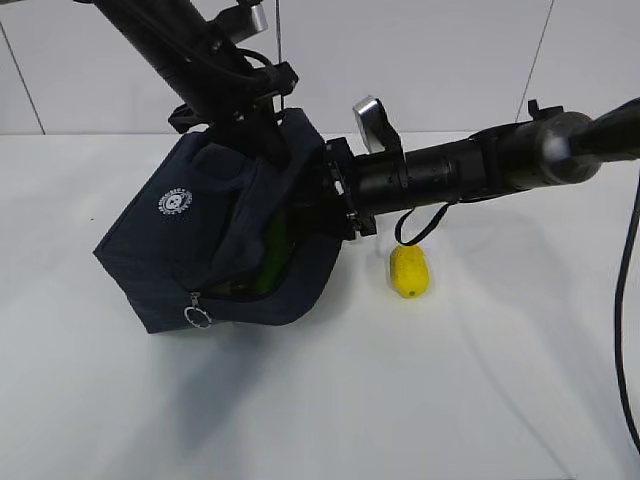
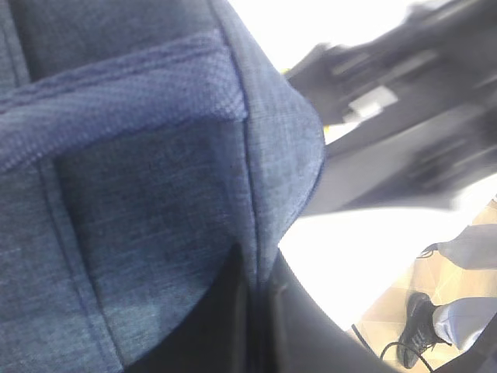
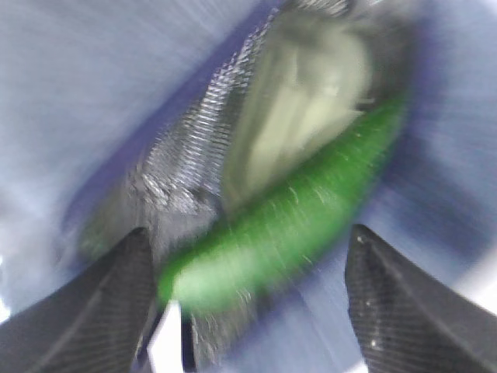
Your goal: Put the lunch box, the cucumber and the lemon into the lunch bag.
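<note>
The navy lunch bag (image 1: 170, 255) rests tilted on the table with its opening toward the right. My left gripper (image 1: 262, 118) is shut on the bag's top edge; in the left wrist view the fingers (image 2: 233, 318) pinch the blue fabric (image 2: 155, 194). My right gripper (image 3: 248, 311) is open at the bag's mouth, its fingertips hidden in the exterior view. The green cucumber (image 3: 295, 225) lies inside, free of the fingers, beside the pale green lunch box (image 3: 303, 109). A strip of the cucumber (image 1: 272, 255) shows through the opening. The yellow lemon (image 1: 409, 272) sits on the table to the right of the bag.
The right arm (image 1: 450, 170) stretches in from the right, just above the lemon. The bag's zipper ring (image 1: 198, 318) hangs at its lower front corner. The white table (image 1: 420, 400) spreads in front and to the right.
</note>
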